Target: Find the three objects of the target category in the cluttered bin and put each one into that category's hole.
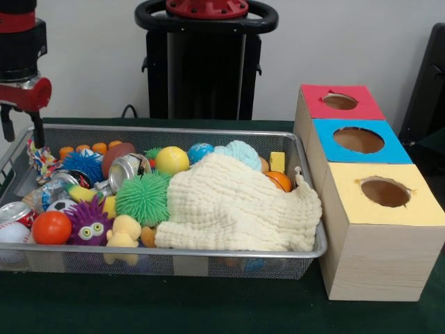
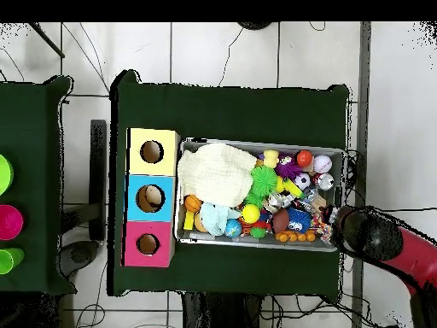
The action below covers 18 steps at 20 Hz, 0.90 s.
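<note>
While the gripper [image 1: 22,127] hangs over the bin's [image 1: 208,262] corner with jaws apart and empty, a cream cloth [image 1: 233,205] covers some toys.

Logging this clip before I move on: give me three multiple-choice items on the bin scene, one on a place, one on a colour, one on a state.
1. Where does the cream cloth lie in the mesh bin?
A. at the end nearest the boxes
B. at the end farthest from the boxes
C. outside the bin

2. What colour is the top of the middle box?
A. red
B. yellow
C. blue

3. Where is the hand now?
A. inside a hole
B. above the bin's corner, away from the boxes
C. pressing on the cloth

Answers:
1 A, the cloth covers the bin's end beside the boxes.
2 C, blue sits between the red-topped box and the yellow-topped box.
3 B, it hangs above the bin's rim by the rope toy.
</note>
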Motion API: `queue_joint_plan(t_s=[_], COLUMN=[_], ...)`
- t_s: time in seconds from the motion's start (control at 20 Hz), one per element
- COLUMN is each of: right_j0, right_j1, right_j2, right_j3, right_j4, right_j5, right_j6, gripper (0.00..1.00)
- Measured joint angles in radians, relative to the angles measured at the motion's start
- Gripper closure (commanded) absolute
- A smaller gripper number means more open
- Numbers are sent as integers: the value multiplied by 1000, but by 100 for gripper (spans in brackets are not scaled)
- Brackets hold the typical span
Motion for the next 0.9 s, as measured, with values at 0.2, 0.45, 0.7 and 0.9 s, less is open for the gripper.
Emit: queue_joint_plan(t_s=[0.2, 0.45, 0.7, 0.9], right_j0=[-34, -49, -49, -49], right_j1=[19, 55, 52, 51], right_j2=[0, 0, 0, -1], right_j3=[5, 17, 36, 38], right_j4=[-49, -111, -143, -150], right_j5=[-13, -72, -121, -128], right_j6=[0, 0, 0, 0], gripper=[0, 0, 0, 0])
